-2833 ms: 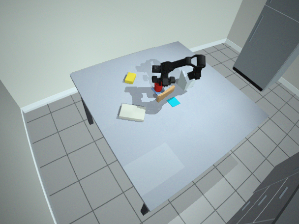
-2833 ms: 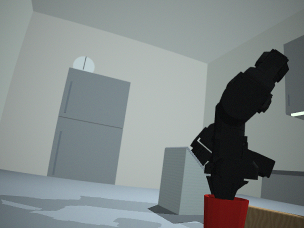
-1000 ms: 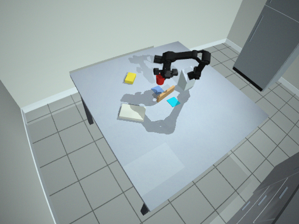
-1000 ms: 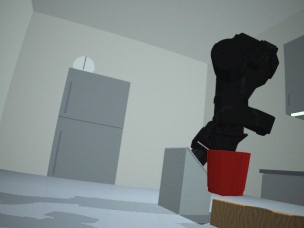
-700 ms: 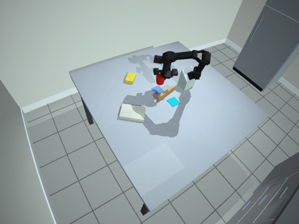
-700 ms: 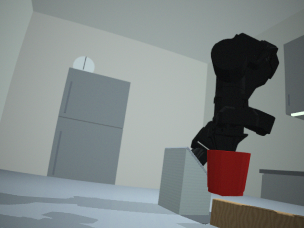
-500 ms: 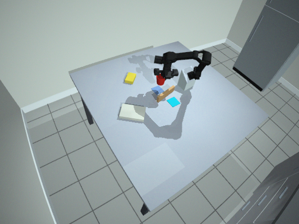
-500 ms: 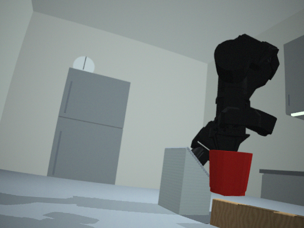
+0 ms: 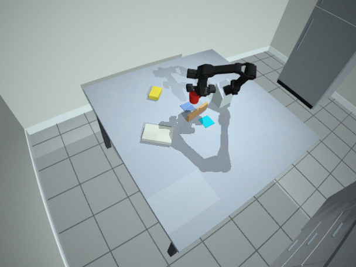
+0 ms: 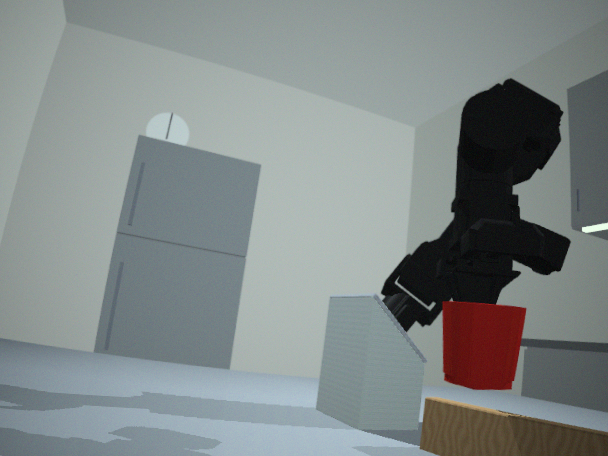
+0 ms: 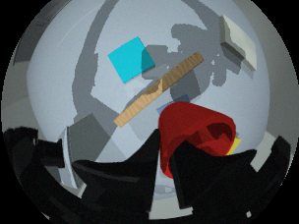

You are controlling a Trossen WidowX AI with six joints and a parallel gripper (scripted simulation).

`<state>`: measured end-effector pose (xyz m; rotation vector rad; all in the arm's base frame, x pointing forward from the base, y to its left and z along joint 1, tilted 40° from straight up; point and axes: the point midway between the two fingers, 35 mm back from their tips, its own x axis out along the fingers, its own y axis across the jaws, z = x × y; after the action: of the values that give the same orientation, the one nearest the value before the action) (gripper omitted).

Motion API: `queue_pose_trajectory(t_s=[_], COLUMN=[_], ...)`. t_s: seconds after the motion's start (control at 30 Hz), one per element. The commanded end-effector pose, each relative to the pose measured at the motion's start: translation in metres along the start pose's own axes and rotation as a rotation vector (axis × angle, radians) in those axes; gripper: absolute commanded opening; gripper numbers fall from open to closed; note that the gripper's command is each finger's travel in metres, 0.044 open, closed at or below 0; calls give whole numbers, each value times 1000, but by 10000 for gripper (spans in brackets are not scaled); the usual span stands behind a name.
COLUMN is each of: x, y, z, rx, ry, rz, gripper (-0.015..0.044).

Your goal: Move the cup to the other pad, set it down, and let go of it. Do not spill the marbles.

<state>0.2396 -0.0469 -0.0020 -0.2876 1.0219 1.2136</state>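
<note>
My gripper (image 9: pixel 195 91) (image 10: pixel 480 300) (image 11: pixel 161 132) is shut on the rim of a red cup (image 9: pixel 194 98) (image 10: pixel 481 345) (image 11: pixel 191 130) and holds it upright in the air above the table. The marbles inside are hidden. A pale blue pad (image 9: pixel 187 107) (image 11: pixel 179 102) lies on the table just below the cup. A bright cyan pad (image 9: pixel 206 121) (image 11: pixel 128 59) lies on the other side of a wooden block (image 9: pixel 197 111) (image 10: pixel 505 430) (image 11: pixel 157 90) that stands between the two pads.
A grey wedge-shaped box (image 9: pixel 221 96) (image 10: pixel 370 360) stands right of the cup by the arm's base. A yellow block (image 9: pixel 155 92) lies far left, a flat white slab (image 9: pixel 157 133) (image 11: pixel 238 41) nearer the front. A fridge (image 10: pixel 180 250) stands beyond the table (image 9: pixel 249 137).
</note>
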Motion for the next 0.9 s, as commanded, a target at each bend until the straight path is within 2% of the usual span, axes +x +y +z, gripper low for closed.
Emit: queue_pose_trajectory(t_s=[0.0,0.87], x=[0,-2], y=[7,38], z=[7,48], rx=[5,5], ry=[-3,-4], rz=[3,4], gripper=[0,0])
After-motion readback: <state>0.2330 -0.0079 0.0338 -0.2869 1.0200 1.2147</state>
